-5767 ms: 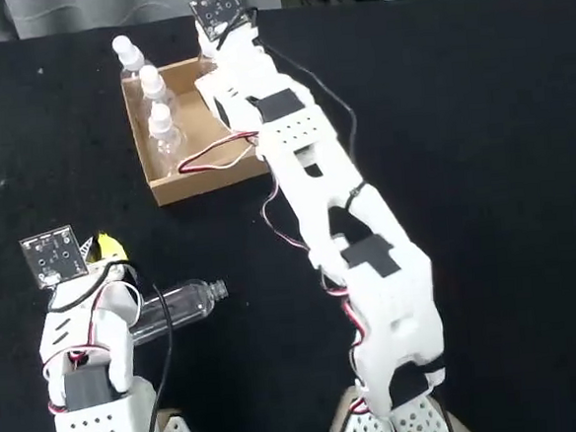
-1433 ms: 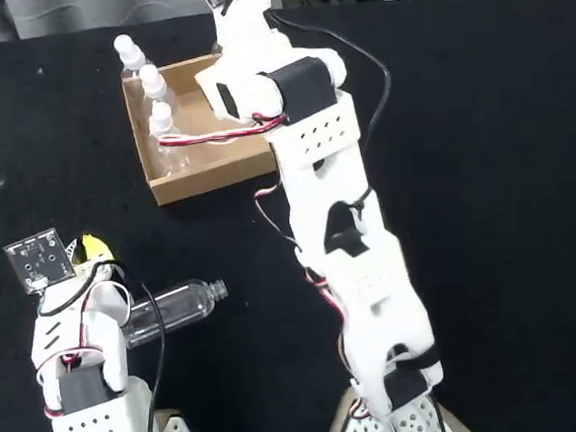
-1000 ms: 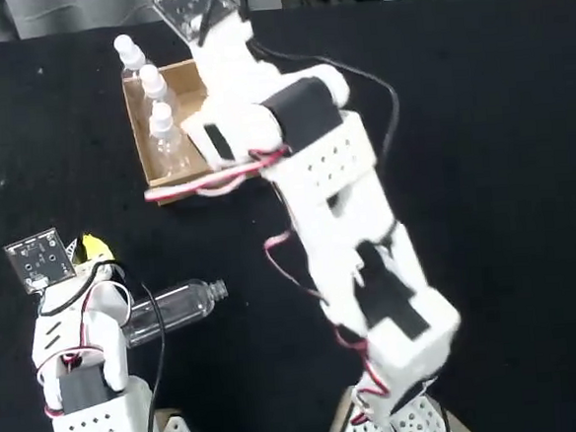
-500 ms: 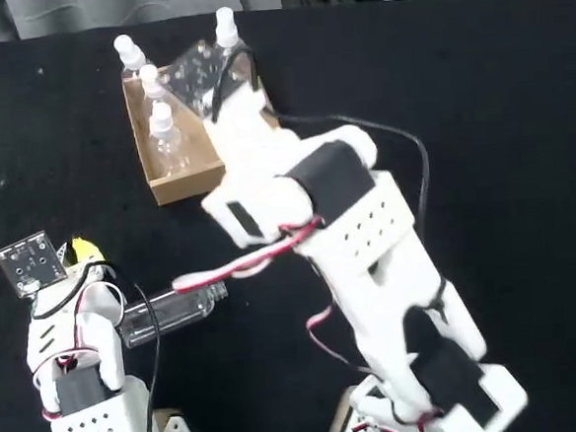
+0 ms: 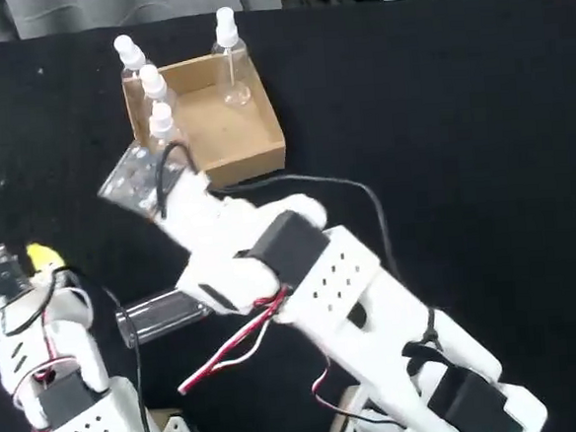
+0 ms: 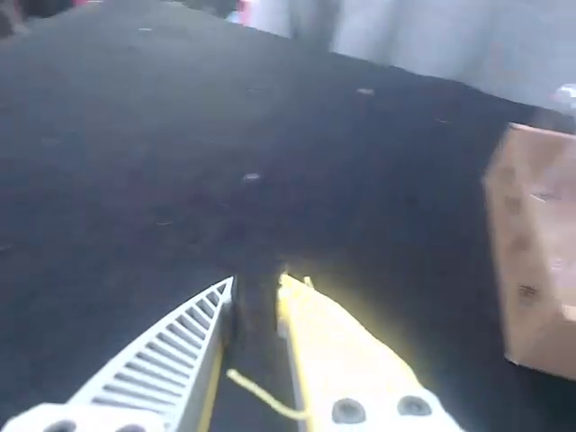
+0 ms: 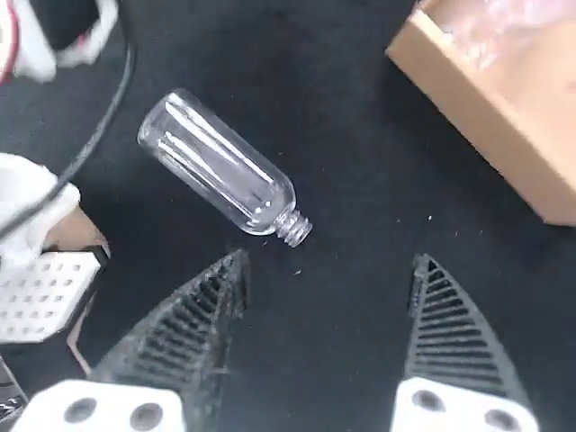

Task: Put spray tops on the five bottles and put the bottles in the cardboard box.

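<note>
Swinging away from the box, the right arm (image 5: pixel 343 291) has come back low across the black desk (image 5: pixel 479 114) toward the left arm (image 5: pixel 52 381), which has itself shifted nearer the desk's left edge. The cardboard box (image 5: pixel 254 157), now uncovered, sits at the far left of the desk. Four capped bottles (image 5: pixel 150 87) stand upright inside it, three in a row along its left wall and one alone in the far right corner. The bare bottle (image 7: pixel 220 171), clear and without a spray top, lies on its side on the desk between the two arms, well apart from the box. Its open neck points toward the right tool (image 7: pixel 330 259), which hangs over the desk near that neck, jaws spread wide with nothing between them. The left tool (image 6: pixel 256 283) points out over bare desk. Its white and yellow fingers are drawn together to a thin slit, gripping nothing that can be seen.
</note>
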You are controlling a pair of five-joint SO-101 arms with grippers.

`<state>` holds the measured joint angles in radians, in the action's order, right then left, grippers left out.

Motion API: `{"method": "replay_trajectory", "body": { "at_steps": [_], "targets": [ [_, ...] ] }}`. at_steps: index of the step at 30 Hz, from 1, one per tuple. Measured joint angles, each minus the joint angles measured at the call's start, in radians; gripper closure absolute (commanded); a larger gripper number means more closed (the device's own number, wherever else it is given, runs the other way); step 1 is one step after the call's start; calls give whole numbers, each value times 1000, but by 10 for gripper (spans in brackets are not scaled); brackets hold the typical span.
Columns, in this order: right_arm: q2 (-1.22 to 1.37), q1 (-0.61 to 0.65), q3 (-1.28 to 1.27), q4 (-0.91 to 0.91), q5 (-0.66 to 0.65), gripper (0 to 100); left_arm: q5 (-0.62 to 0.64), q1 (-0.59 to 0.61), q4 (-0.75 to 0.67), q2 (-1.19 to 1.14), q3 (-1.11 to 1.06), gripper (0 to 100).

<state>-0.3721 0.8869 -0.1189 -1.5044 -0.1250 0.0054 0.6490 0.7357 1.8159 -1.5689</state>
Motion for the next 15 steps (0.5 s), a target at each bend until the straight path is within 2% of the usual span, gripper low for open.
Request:
{"method": "replay_trajectory", "body": {
  "at_steps": [6, 9, 12, 15],
  "targets": [
    [0, 2, -2, 32, -71, 740, 9, 166, 5, 2, -31, 909],
    [2, 28, -2, 54, -83, 740, 12, 226, 54, 0, -34, 908],
    [8, 58, -2, 72, -84, 740, 12, 270, 91, 0, -34, 866],
    [120, 89, -2, 91, -87, 739, 12, 330, 118, 0, -34, 814]
  ]
}}
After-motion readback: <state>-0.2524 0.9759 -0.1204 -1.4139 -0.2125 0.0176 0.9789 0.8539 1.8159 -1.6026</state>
